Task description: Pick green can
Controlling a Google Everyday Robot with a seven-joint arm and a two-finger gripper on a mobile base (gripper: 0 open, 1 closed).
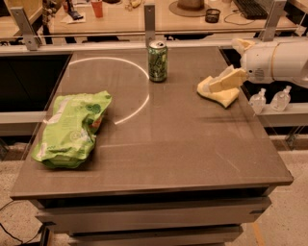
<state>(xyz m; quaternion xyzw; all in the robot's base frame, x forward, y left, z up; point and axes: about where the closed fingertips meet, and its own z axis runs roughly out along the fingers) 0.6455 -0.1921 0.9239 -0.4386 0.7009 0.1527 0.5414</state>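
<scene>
The green can [157, 61] stands upright at the back middle of the dark table [183, 149], dark green with pale print and a silver top. My gripper [225, 81] reaches in from the right on a white arm [276, 60]. It hovers at the table's right side, to the right of the can and well apart from it, some way above the table, near a pale yellow soft thing [217, 95] on it.
A light-green snack bag [72, 127] lies at the left of the table. A white curved line [139, 103] is marked on the tabletop. Two small clear bottles [269, 100] stand on a ledge beyond the right edge. A cluttered desk [144, 14] runs behind.
</scene>
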